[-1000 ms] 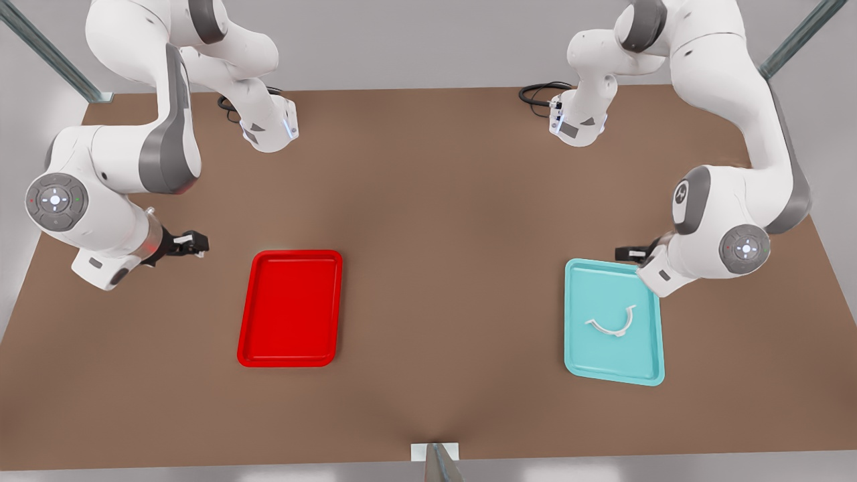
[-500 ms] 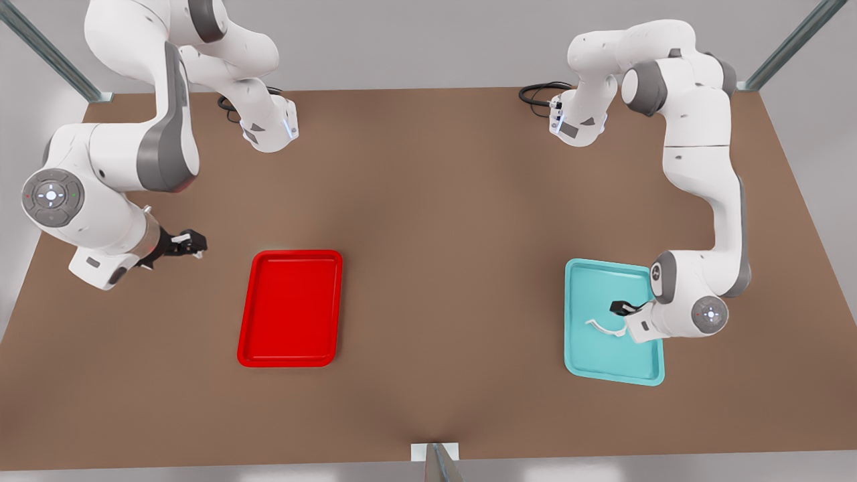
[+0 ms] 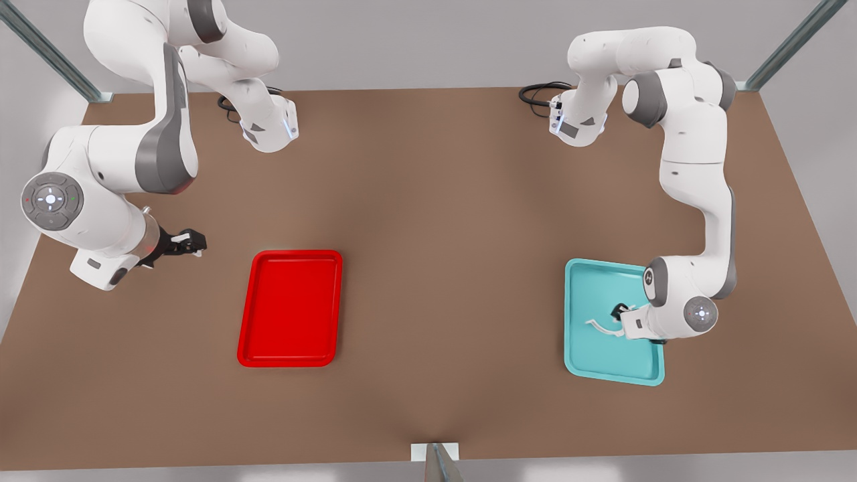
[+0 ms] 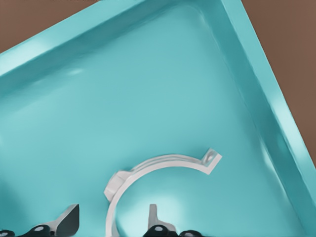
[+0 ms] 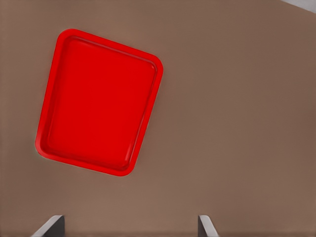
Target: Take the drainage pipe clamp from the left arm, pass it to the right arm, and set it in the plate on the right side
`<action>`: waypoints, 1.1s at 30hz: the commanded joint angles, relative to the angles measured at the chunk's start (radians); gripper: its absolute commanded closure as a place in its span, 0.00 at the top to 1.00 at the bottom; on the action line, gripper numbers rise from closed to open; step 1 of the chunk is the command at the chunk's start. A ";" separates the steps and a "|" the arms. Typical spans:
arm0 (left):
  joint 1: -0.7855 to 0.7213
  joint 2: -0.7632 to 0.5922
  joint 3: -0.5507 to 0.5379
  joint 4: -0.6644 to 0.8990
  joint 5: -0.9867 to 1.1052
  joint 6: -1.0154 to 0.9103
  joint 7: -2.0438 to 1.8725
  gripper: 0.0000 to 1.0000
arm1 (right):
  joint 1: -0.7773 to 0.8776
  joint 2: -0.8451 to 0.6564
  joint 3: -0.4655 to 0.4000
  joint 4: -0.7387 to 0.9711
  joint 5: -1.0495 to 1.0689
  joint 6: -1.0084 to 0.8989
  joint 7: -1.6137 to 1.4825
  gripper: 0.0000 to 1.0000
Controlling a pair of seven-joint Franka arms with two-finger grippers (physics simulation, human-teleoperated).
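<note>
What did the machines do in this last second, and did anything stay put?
The left pincer dropped over the teal tray, its open fingers now straddling the small white half-ring clamp, which hasn't been lifted. The right pincer waits open beside the red tray; both trays stayed.

Drainage pipe clamp (image 4: 148,170) is lying flat inside teal tray (image 4: 256,64) (brown desk (image 4: 289,34) is showing beyond the rim). Left gripper (image 4: 112,222) fingers (image 4: 69,219) are standing apart, straddling the clamp's band, not closed on it.
</note>
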State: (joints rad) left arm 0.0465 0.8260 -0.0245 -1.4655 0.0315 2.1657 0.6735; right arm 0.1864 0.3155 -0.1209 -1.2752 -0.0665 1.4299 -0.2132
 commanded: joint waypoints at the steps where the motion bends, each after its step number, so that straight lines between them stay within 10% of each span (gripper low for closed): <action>1: -0.001 -0.001 0.000 0.001 -0.002 0.017 0.138 0.51 | 0.001 -0.001 0.000 0.000 0.001 -0.002 -0.012 1.00; 23: 0.027 -0.002 0.011 -0.033 0.004 -0.033 0.259 0.54 | 0.004 0.002 0.001 0.000 0.001 -0.002 -0.011 1.00; 27: 0.026 -0.016 0.012 -0.033 0.002 -0.092 0.215 0.26 | 0.004 0.004 0.001 0.000 -0.001 -0.002 -0.012 1.00; 33: 0.024 -0.025 0.012 -0.032 -0.001 -0.096 0.156 0.21 | 0.004 0.004 0.001 0.000 -0.001 -0.002 -0.011 1.00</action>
State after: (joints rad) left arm 0.0704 0.8018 -0.0122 -1.4973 0.0348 2.0896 0.8466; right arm 0.1902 0.3203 -0.1193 -1.2752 -0.0679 1.4285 -0.2230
